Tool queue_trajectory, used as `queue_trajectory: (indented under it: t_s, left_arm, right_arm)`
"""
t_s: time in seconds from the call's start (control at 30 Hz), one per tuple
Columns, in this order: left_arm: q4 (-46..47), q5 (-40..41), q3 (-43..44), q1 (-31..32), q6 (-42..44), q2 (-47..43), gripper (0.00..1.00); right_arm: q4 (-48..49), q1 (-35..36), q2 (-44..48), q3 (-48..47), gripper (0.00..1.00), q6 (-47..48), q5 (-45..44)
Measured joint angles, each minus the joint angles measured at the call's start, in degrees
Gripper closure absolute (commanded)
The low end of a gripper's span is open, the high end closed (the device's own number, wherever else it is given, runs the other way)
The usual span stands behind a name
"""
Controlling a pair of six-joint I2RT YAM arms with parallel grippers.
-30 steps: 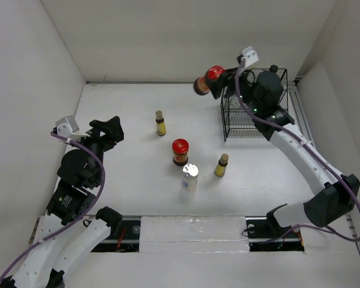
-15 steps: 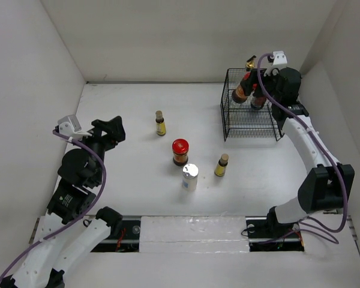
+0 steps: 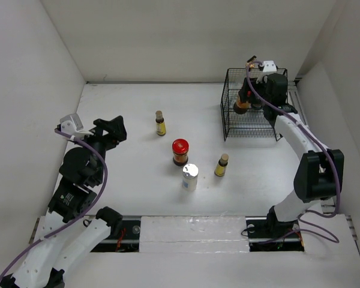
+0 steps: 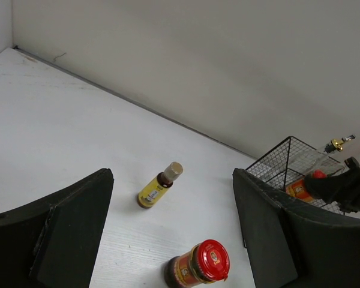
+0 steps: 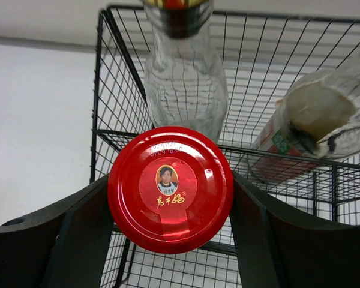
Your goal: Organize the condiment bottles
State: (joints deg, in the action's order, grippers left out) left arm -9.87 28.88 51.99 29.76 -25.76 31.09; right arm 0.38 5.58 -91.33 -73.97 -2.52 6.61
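Right wrist view: right gripper [image 5: 171,240] clamped on a red-lidded jar [image 5: 170,189] at the black wire basket [image 5: 101,90], lid facing the lens, long axis running straight away from it. Beyond, inside the basket: tall clear bottle [image 5: 183,78] and dark red-labelled bottle [image 5: 312,126]. Left gripper [image 4: 174,234] spread wide, empty, above the table [image 3: 132,102].

At the near rim of the wire basket [image 5: 105,84], the red-lidded jar [image 5: 170,180] in my right gripper [image 5: 171,201] shows only its lid, the body hidden beneath. Deeper in the basket, the tall clear bottle [image 5: 183,78] loses its spout to the upper edge, while a third bottle [image 5: 312,126] at the basket's right is blurred and cut by the frame. From above, labels in the basket are too small to read.
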Motion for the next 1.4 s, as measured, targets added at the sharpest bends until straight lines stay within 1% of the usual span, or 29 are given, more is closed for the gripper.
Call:
queue_trajectory:
  t_s: [0.13,0.2,0.23,0.33,0.37,0.5,0.67,0.83,0.93,0.97,1.07,1.17,1.27,1.4]
  left_arm:
    - [0.0,0.0,0.0,0.0,0.0,0.3,0.23]
    - [0.0,-0.2,0.0,0.0,0.0,0.4,0.23]
    - [0.1,-0.3,0.0,0.0,0.0,0.3,0.23]
    - [0.3,-0.4,0.0,0.0,0.0,0.3,0.23]
    - [0.3,-0.4,0.0,0.0,0.0,0.3,0.23]
    - [0.3,-0.7,0.0,0.0,0.0,0.3,0.22]
    - [0.3,-1.0,0.0,0.0,0.0,0.3,0.22]
    - [0.4,-1.1,0.0,0.0,0.0,0.3,0.22]
    - [0.4,-1.1,0.0,0.0,0.0,0.3,0.22]
    - [0.4,-1.1,0.0,0.0,0.0,0.3,0.22]
    - [0.4,-1.2,0.0,0.0,0.0,0.3,0.21]
    - [0.4,-1.3,0.0,0.0,0.0,0.3,0.21]
    - [0.4,-1.5,0.0,0.0,0.0,0.3,0.20]
    - [0.4,-1.6,0.0,0.0,0.0,0.3,0.20]
  right_arm:
    - [0.0,1.8,-2.9,0.8,0.62,0.9,-3.0]
    - [0.0,2.4,-4.2,0.9,0.61,1.1,-3.8]
    - [0.1,2.7,-4.9,0.9,0.58,1.2,-4.2]
    - [0.0,3.1,-6.7,0.9,0.41,1.3,-5.1]
    - [0.0,3.1,-7.1,0.9,0.30,1.3,-5.3]
    - [0.3,3.1,-7.3,0.9,0.14,1.2,-5.9]
    - [0.9,3.2,-4.8,0.3,0.07,1.2,-7.1]
    - [0.7,5.2,4.4,0.1,0.06,1.2,-8.2]
    - [0.9,10.0,10.0,0.3,0.05,1.2,-7.9]
    - [1.1,12.3,11.6,0.7,0.00,1.2,-7.1]
    - [0.3,20.6,13.6,2.2,0.00,1.2,-4.6]
    - [-3.5,28.7,11.4,2.6,0.00,1.4,-2.0]
    - [-7.9,35.3,7.9,3.2,0.00,1.6,-1.7]
    - [-11.7,39.7,4.4,3.7,0.00,1.6,-2.2]
